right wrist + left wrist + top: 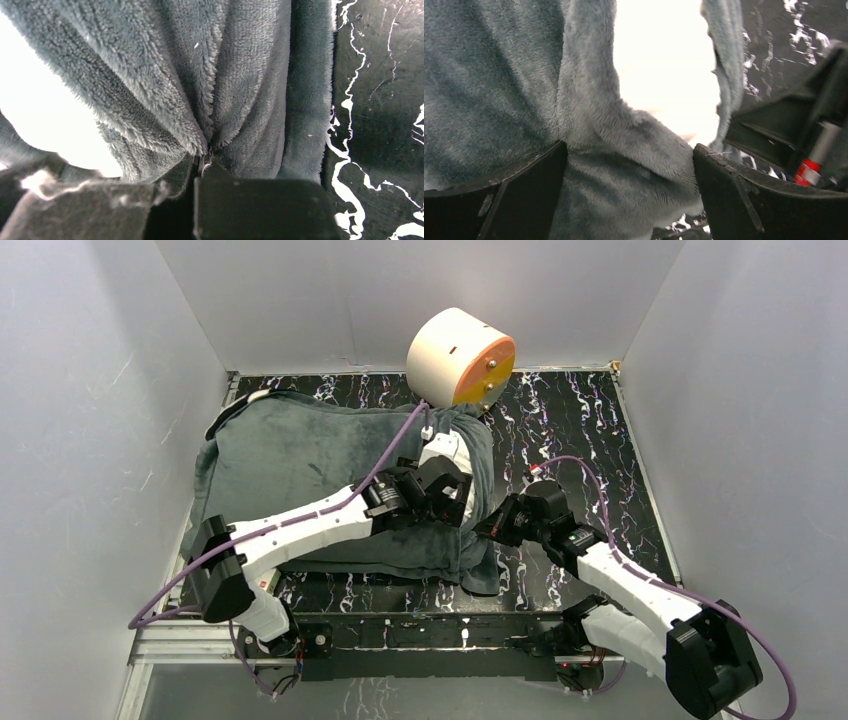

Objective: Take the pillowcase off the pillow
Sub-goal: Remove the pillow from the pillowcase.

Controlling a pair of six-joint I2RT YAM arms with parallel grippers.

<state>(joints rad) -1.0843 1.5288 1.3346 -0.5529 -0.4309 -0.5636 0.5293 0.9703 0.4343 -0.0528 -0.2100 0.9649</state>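
The pillowcase lies grey face up over the left and middle of the table, with the pillow inside it. The white pillow shows only at the open right end, also in the left wrist view and the right wrist view. My left gripper is open above the case's right end, its fingers astride a fold of grey plush. My right gripper is shut on the pillowcase's edge at the near right corner, and the fabric bunches into its jaws.
A cream-and-orange cylinder stands at the back centre, just behind the pillow. The black marbled tabletop is bare to the right. White walls enclose the table on the left, back and right.
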